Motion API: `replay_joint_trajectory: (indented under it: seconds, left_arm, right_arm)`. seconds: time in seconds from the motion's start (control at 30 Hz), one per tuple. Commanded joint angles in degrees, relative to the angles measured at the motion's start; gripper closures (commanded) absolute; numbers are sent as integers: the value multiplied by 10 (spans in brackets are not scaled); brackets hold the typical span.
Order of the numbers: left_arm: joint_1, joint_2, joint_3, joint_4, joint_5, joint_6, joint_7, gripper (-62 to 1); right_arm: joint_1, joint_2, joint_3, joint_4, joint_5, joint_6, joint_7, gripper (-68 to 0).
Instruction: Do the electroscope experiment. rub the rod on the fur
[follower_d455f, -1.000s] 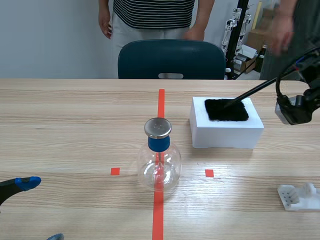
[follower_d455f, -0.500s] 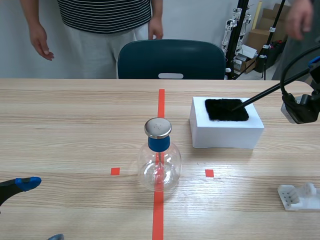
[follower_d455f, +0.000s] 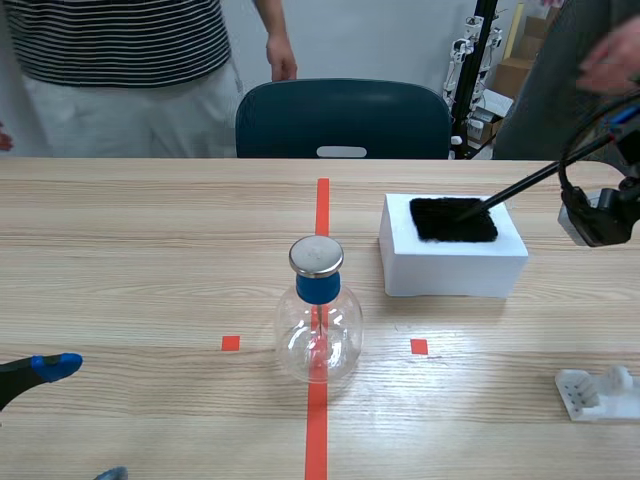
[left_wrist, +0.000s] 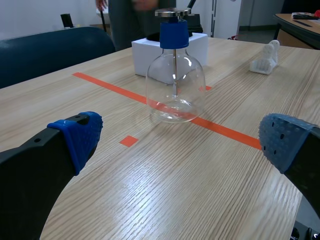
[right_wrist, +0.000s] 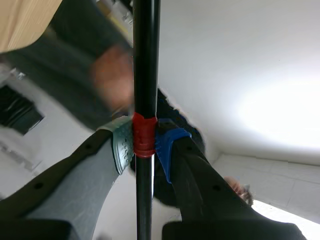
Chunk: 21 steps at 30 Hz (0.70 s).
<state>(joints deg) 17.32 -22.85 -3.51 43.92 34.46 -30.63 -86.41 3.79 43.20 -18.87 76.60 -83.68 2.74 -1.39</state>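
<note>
Rod (follower_d455f: 520, 185) comes near the fur in this run. Nearest, the left gripper (left_wrist: 182, 141) sits low at the near left corner of the table (follower_d455f: 150, 260), fingers spread wide on nothing, with the glass flask (follower_d455f: 318, 335) upright ahead of it. Beyond, the fur (follower_d455f: 453, 220) lies atop a white block (follower_d455f: 455, 268). The right gripper (right_wrist: 144, 145), raised at the table's right edge, is clamped on the rod's red band (right_wrist: 144, 135), and the rod slants down toward the middle so its tip seems to touch the fur.
</note>
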Motion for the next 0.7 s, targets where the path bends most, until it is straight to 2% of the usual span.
replay_joint_trajectory:
  seconds: [0.0,0.03,0.13,0.23,0.33,0.47,0.67]
  left_arm:
    - [3,-2,-6,9,-8,-2,-26,-623]
    - [3,-2,-6,9,-8,-2,-26,-623]
    - [3,-2,-6,9,-8,-2,-26,-623]
    - [3,-2,-6,9,-8,-2,-26,-623]
    - [3,-2,-6,9,-8,-2,-26,-623]
    - [3,-2,-6,9,-8,-2,-26,-623]
    - [3,-2,-6,9,-8,-2,-26,-623]
  right_arm:
    - [8,10,3,2,0,10,-10,-2]
    - [8,10,3,2,0,17,-11,-2]
    - [8,9,3,2,0,14,-3,-2]
    - [10,9,3,2,0,-39,43,-2]
    - [10,9,3,2,0,-78,64,-2]
    - [10,9,3,2,0,-73,49,-2]
    - [10,9,3,2,0,-7,-24,-2]
